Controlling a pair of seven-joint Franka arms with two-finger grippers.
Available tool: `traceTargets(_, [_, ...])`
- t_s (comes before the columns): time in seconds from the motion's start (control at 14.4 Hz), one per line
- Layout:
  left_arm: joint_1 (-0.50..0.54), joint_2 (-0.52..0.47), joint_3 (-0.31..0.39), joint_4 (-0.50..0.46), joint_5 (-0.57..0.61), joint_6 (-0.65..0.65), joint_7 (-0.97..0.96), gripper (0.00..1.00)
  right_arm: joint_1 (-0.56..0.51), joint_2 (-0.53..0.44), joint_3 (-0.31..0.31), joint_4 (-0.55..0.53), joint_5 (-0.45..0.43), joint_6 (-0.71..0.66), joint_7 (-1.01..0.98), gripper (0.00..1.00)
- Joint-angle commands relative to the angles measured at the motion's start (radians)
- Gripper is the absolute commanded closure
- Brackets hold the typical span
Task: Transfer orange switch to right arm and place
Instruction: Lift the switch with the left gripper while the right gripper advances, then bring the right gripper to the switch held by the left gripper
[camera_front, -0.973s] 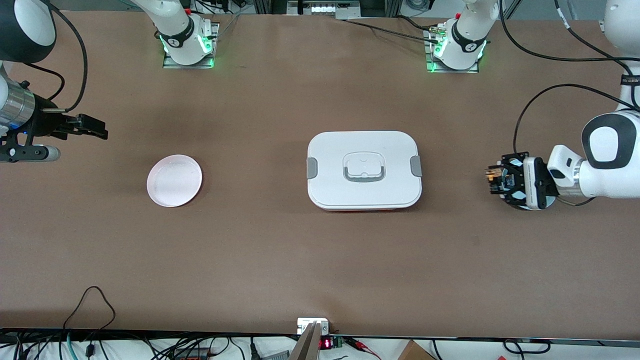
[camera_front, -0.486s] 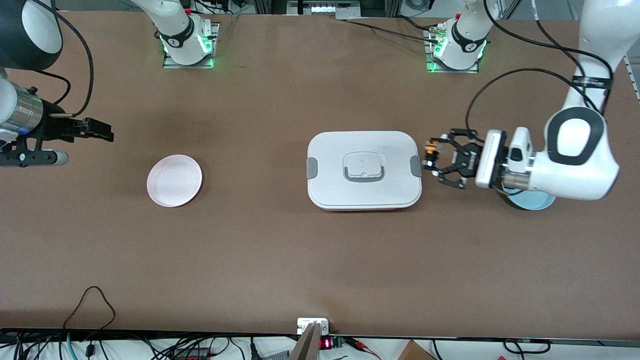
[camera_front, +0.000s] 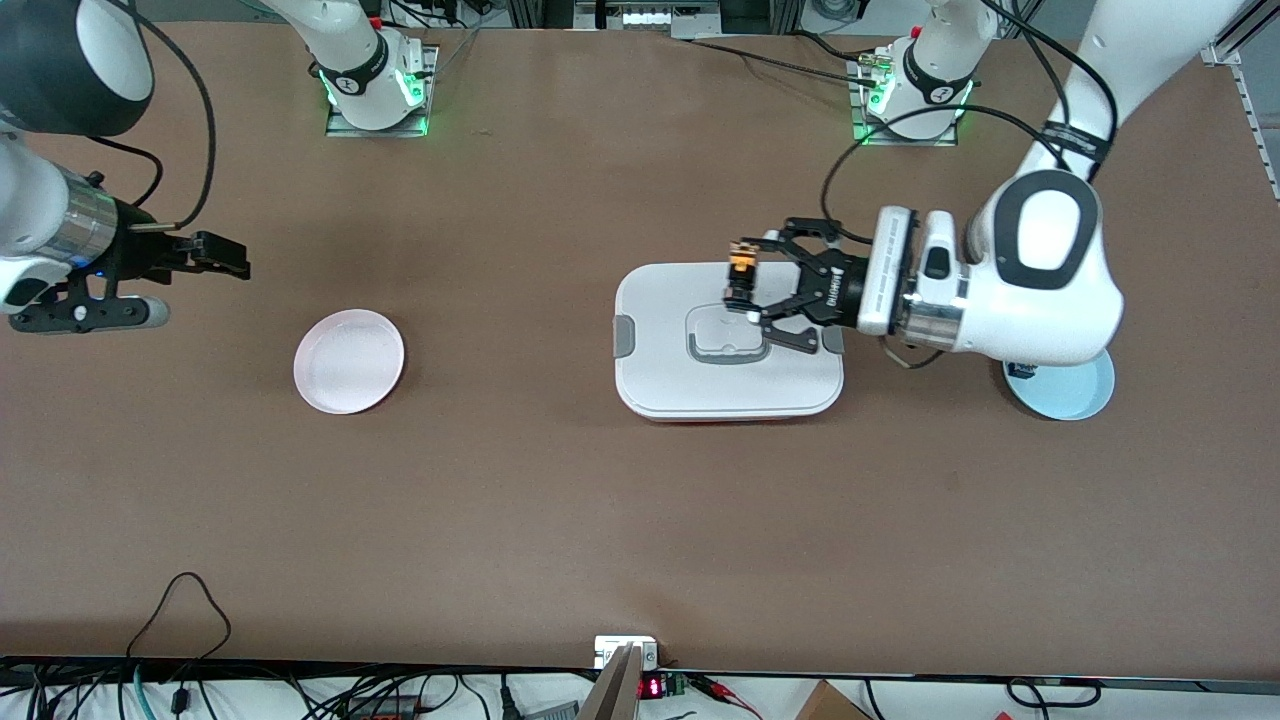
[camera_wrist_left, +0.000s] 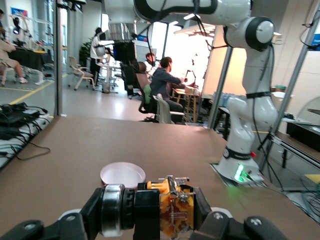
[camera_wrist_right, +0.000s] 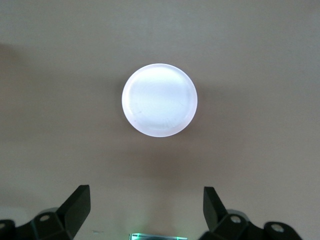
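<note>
Orange switch (camera_front: 741, 267) in left gripper (camera_front: 742, 285) — apparently over box (camera_front: 655, 380)

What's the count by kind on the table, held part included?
Plates: 2, pink, blue
Lidded box: 1
Orange switch, in left gripper: 1
Dark part on blue plate: 1
Total: 5

Brown table (camera_front: 520, 500), pale pink plate (camera_front: 349, 361), light blue plate (camera_front: 1075, 395), white grey-latched box (camera_front: 728, 340), orange switch (camera_front: 741, 266).
</note>
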Motion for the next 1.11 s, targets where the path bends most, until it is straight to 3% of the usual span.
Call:
traceTargets(0.0, [-0.047,0.011,-0.037,0.012,-0.095,0.144,0.027,0.83,0.038,-0.006,0.006,0.005,0.008,-0.013,0.0,0.0])
traceTargets(0.21, [-0.095,0.011,-0.037,0.012,-0.144,0.238,0.049,0.83,0.067,0.009,0.008,0.005,0.013,-0.004,-0.006,0.0])
traceTargets(0.28, [-0.109,0.013,-0.037,0.012,-0.164,0.266,0.065,0.83,0.073,0.012,0.013,0.005,0.057,-0.004,-0.004,0.0])
traceTargets(0.42, [-0.147,0.017,-0.034,0.01,-0.227,0.287,0.092,0.83,0.065,0.015,0.007,0.004,0.219,-0.006,-0.007,0.0])
traceTargets(1.04, [-0.202,0.028,-0.036,0.009,-0.244,0.35,0.119,0.83,0.094,0.081,0.011,-0.028,0.914,-0.01,-0.001,0.0])
